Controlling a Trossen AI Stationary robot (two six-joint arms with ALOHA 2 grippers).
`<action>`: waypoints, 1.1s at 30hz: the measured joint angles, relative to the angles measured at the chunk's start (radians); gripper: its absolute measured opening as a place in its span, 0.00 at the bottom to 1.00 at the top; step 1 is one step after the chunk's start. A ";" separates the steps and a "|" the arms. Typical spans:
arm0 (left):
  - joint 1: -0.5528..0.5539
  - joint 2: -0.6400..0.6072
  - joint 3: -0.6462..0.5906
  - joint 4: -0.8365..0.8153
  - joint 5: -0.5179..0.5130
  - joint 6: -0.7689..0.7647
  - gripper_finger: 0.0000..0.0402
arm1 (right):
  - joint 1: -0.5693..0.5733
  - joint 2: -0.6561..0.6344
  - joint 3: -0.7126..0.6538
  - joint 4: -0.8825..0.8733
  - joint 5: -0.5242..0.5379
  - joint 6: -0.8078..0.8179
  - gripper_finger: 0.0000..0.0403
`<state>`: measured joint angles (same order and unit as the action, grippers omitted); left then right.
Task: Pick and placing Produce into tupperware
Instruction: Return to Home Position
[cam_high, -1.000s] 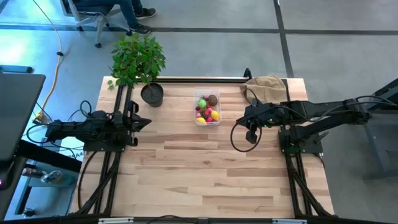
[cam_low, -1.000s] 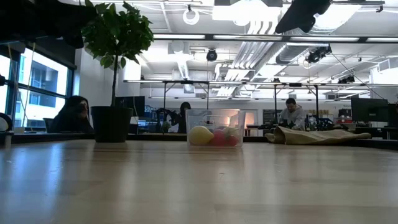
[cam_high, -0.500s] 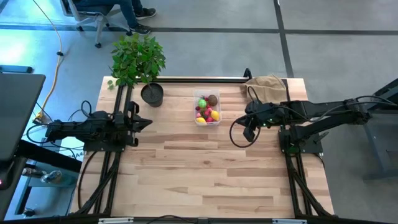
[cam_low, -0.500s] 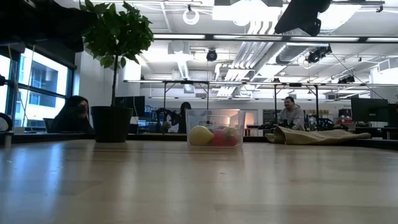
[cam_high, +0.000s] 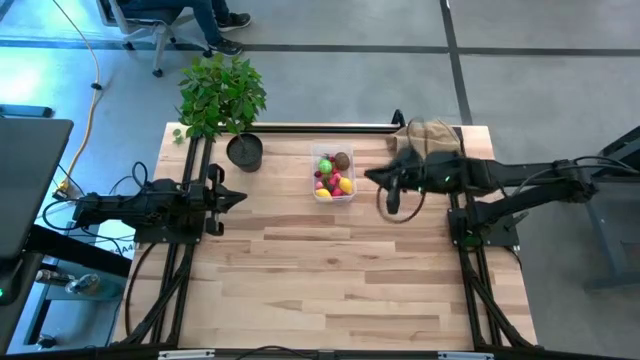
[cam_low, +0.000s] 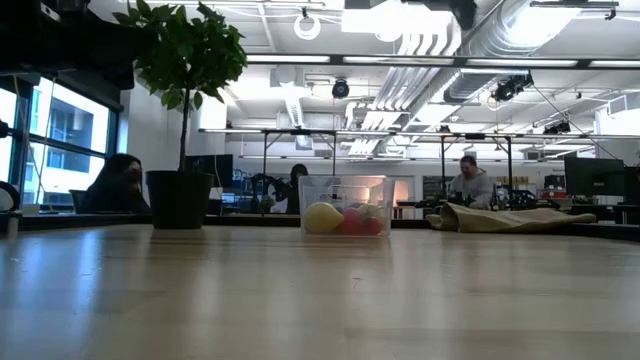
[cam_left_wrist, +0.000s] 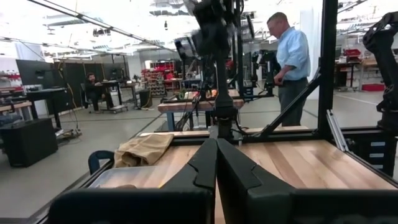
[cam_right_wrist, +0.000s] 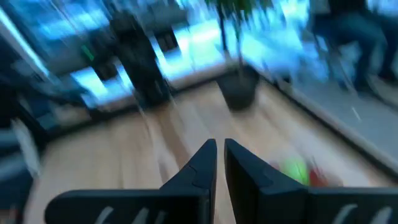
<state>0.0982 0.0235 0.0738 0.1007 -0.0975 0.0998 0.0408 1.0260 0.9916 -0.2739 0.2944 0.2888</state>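
Two grippers hang empty over the worktop (cam_high: 330, 270). The right gripper (cam_high: 372, 177) hovers well above the level of the tupperware (cam_high: 317, 152), on its right-edge side, fingers seemingly pressed together, though its wrist view is smeared. The left gripper (cam_high: 233, 196), fingers closed, sits by the left edge. The Produce (cam_high: 333, 178) fills the tupperware, near the middle of the far edge.

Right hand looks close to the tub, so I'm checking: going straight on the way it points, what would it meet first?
Hard to say, but probably not the tupperware: from above, the right hand points straight at it. But the hand is well above it, so it would likely pass over.
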 joint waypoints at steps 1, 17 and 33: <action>0.000 0.000 0.000 0.001 0.000 0.000 0.00 | -0.020 0.000 0.000 0.073 -0.033 -0.028 0.06; 0.000 0.000 0.000 0.001 0.000 0.000 0.00 | -0.126 -0.381 0.075 0.196 -0.137 -0.219 0.03; 0.000 0.000 0.000 0.001 0.000 0.000 0.00 | -0.125 -0.695 -0.357 0.520 -0.062 -0.140 0.00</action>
<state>0.0980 0.0235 0.0738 0.1020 -0.0975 0.0998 -0.0845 0.3310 0.6349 0.2458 0.2325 0.1490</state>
